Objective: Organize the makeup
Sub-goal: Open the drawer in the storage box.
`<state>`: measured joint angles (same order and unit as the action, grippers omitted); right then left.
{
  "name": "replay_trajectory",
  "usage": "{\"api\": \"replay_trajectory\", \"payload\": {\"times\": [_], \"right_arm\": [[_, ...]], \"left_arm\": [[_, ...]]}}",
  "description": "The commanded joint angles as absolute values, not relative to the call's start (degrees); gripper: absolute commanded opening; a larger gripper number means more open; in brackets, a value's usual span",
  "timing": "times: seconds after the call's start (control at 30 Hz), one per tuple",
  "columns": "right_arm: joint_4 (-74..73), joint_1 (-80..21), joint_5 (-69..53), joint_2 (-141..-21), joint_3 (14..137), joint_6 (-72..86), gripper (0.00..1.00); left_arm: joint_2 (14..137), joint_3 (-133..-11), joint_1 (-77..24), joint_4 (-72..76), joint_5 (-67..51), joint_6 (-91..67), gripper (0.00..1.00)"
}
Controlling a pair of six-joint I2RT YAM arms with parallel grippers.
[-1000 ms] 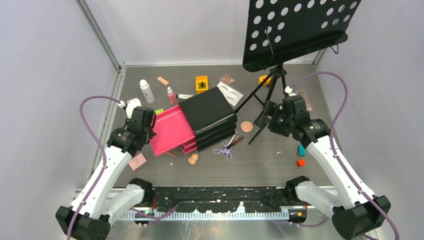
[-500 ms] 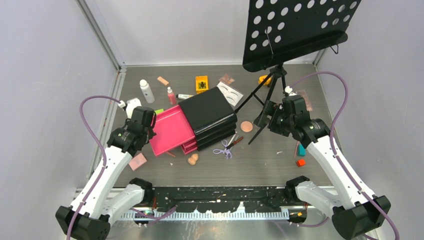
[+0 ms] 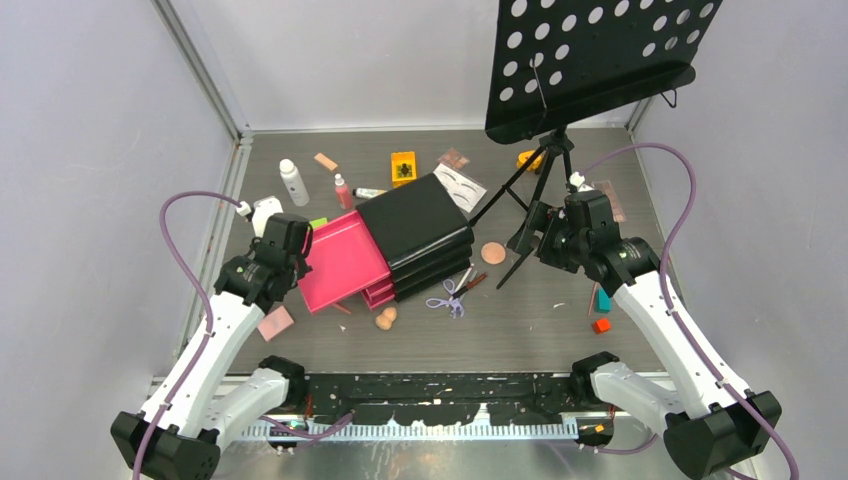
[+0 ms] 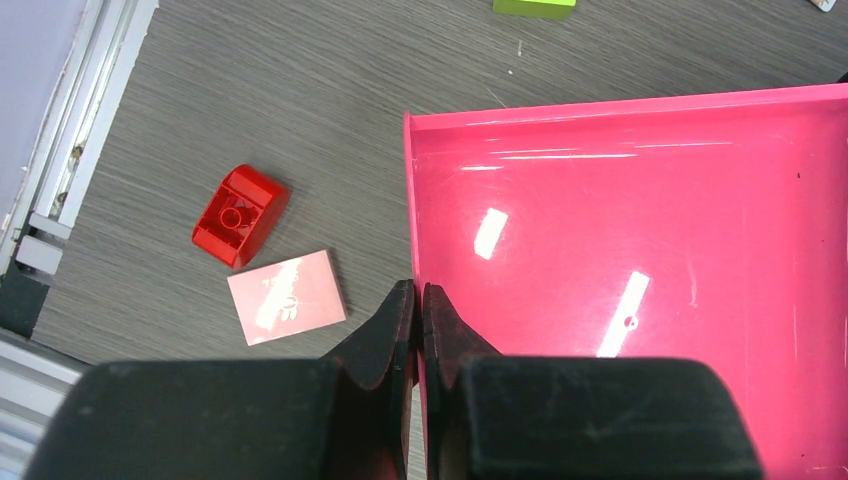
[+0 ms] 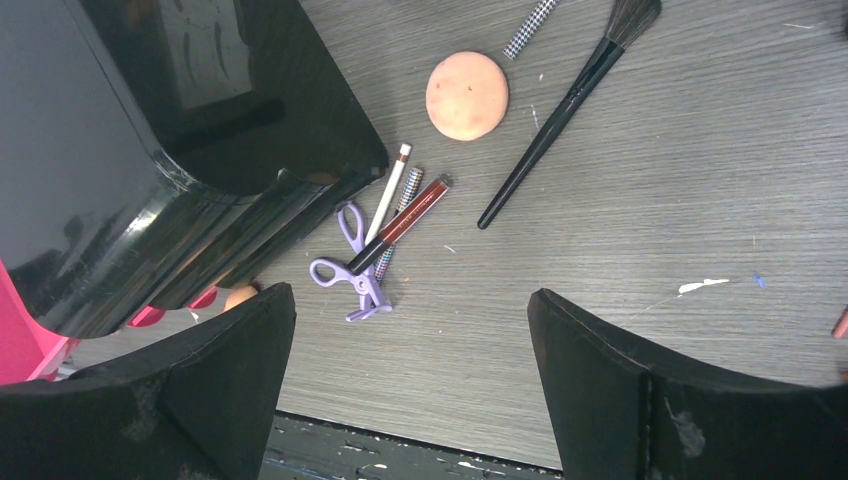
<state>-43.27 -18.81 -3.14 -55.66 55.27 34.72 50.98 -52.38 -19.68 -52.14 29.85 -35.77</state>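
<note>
Pinching the open pink drawer's (image 4: 640, 250) rim between closed fingers, left gripper (image 4: 418, 300) near the table's (image 3: 520, 330) left edge, right gripper (image 5: 410, 300) spread wide and empty above lilac scissors (image 5: 350, 265), pencils (image 5: 388, 205), black brush (image 5: 560, 120) and peach sponge (image 5: 467, 95) mid-table, white bottle (image 3: 293, 182) toward the far-left corner

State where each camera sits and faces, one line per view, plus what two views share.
Top external: fixed above and behind, looking down on the table; left arm and right arm show, bases at the bottom.
Left wrist: on the left arm, looking down past the left hand, shut on the wall of the pink drawer.
Right wrist: on the right arm, looking down past the open right hand at lilac scissors beside the black chest.
Shared: top and right wrist views both show scissors and chest.
</note>
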Motion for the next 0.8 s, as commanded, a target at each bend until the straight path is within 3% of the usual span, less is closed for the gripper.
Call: {"api": "replay_trajectory", "payload": {"times": [0.0, 0.77], "right_arm": [[-40.9, -19.1, -3.5, -55.7, 54.7, 35.7, 0.91], [-40.5, -19.1, -3.8, -56.2, 54.6, 35.6, 0.9]], "left_arm": [[50.1, -54.7, -19.8, -53.7, 33.5, -34.7, 0.0], [49.5, -55.0, -19.8, -55.0, 35.5, -34.7, 0.0]]}}
